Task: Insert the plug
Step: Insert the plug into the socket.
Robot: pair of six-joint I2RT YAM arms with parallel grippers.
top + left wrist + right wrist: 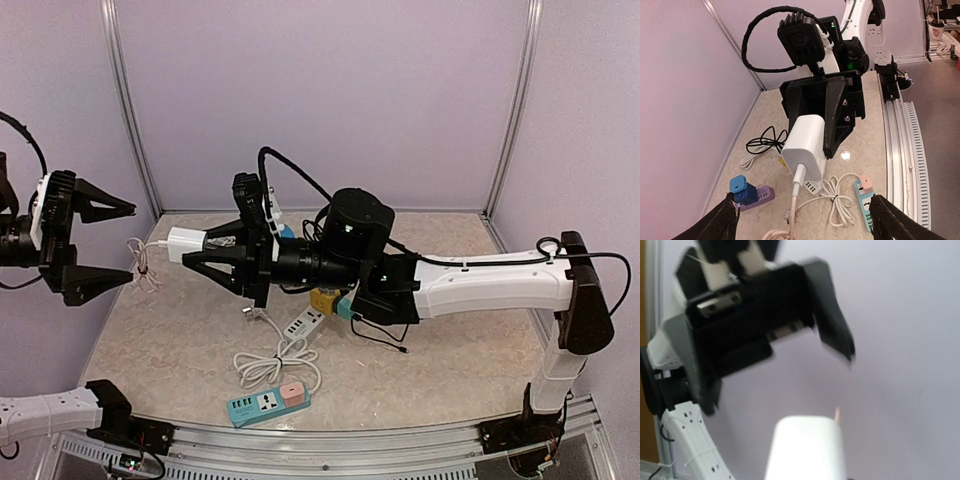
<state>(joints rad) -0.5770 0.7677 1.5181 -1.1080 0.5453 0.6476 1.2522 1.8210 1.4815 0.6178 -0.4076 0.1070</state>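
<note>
- Top external view: the right gripper [195,248] pinches the white charger [178,242] across its flat sides. It holds the charger in the air, up and to the left of the teal power strip [268,402], which lies on the table near the front rail. The left gripper [130,241] hangs further left of the strip, its fingers spread wide with nothing between them and facing the charger. A thin cord [143,262] trails from the charger's left end.
- Left wrist view: the charger [805,142] sits between the right gripper's [815,150] black fingers, with one finger [835,120] flat against its side. The cord [798,182] hangs from the charger's lower end towards the table, left of the teal strip [865,197]. The left fingertips [715,225] stand far apart at the bottom corners. I cannot see the prongs here.
- Right wrist view: this view is blurred. The charger [807,450] fills the lower edge, and the left gripper [780,385] gapes open beyond it. The strip is out of view.
- Handling, as a judgement: the charger looks light, rigid and smooth-shelled, so it could twist in a loose pinch. The broad flat sides near mid-body look like the best hold, clear of the prong end. The limp cord will drag a little and is no place to grip. Seating the charger needs its prongs square to the socket.
</note>
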